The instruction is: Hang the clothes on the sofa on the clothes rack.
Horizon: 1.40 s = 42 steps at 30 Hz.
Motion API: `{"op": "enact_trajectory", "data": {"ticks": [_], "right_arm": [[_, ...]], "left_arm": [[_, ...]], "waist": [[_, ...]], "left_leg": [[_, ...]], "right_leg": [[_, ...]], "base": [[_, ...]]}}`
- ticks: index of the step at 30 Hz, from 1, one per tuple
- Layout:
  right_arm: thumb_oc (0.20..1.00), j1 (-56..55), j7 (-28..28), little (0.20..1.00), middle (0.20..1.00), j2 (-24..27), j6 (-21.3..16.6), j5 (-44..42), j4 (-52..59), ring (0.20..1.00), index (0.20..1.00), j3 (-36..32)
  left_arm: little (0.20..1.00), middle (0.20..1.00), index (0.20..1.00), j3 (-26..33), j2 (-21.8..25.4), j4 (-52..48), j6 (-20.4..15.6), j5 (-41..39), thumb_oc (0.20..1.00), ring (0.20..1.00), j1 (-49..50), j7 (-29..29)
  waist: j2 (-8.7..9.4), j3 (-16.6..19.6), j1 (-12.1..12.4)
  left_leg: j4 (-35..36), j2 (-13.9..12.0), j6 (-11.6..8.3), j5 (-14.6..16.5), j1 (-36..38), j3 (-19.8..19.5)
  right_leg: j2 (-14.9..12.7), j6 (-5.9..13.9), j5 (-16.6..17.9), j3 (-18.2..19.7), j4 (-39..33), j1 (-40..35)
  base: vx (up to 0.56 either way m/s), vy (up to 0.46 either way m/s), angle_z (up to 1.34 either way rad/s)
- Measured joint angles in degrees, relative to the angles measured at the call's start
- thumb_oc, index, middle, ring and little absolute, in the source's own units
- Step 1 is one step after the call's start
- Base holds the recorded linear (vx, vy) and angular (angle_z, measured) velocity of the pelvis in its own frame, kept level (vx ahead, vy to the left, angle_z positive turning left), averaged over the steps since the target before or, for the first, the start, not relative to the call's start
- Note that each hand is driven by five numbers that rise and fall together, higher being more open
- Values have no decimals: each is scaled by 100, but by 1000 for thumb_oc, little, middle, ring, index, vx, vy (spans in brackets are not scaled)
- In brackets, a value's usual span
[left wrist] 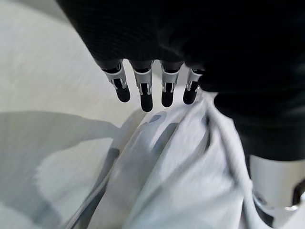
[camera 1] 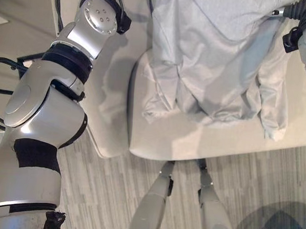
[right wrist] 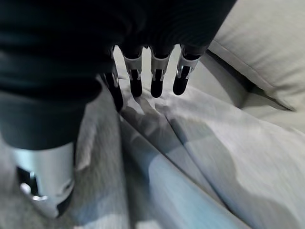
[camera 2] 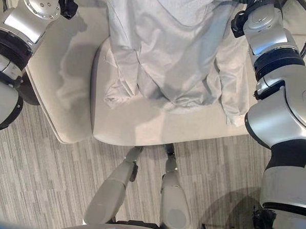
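Sweatshirt (camera 1: pixel 218 51) lying on sofa seat (camera 2: pixel 142 127); left hand (left wrist: pixel 152 88) and right hand (right wrist: pixel 143 78) open above fabric.

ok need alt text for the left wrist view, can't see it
The robot's left hand, under its dark ribbed cover, is open above a pale grey cloth garment, its thumb and its silver dark-tipped fingers apart. The cloth falls away in folds below the hand, over a light cream sofa cushion.
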State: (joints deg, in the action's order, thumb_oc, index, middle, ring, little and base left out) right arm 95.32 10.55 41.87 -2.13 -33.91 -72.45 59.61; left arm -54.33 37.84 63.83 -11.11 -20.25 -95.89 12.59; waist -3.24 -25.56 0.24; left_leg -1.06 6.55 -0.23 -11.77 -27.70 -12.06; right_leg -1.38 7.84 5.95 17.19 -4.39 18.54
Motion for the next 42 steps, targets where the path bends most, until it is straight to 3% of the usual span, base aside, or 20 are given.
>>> {"op": "enact_trajectory", "data": {"ticks": [11, 18, 42], "right_arm": [[1000, 172, -115, 1000, 1000, 51, 1, -41, -49, 1000, 1000, 168], [1000, 142, -239, 1000, 1000, 48, 22, -39, -246, 1000, 1000, 169], [1000, 121, -593, 1000, 1000, -43, 74, 20, -264, 1000, 1000, 439]], "left_arm": [[1000, 1000, 1000, -231, -124, 12, -2, -3, 1000, 1000, -266, -51], [1000, 1000, 1000, -509, -628, -44, 2, 8, 1000, 1000, -266, -177], [1000, 1000, 1000, -619, -762, 27, 15, 11, 1000, 1000, -259, -503]], "waist": [[-8, 4, -19], [-20, 5, -23], [-114, 15, 44]], "left_leg": [[197, -128, -4, 3, -236, -110], [196, -68, 21, -26, -351, -101], [175, 70, 85, -93, -349, -132]], "right_leg": [[115, -29, -1, -133, -104, 291], [98, -94, 18, -131, -41, 432], [-48, 6, -25, -189, -95, 374]], "base": [[33, -11, -1], [2, -5, -1], [-4, 3, 1]]}}
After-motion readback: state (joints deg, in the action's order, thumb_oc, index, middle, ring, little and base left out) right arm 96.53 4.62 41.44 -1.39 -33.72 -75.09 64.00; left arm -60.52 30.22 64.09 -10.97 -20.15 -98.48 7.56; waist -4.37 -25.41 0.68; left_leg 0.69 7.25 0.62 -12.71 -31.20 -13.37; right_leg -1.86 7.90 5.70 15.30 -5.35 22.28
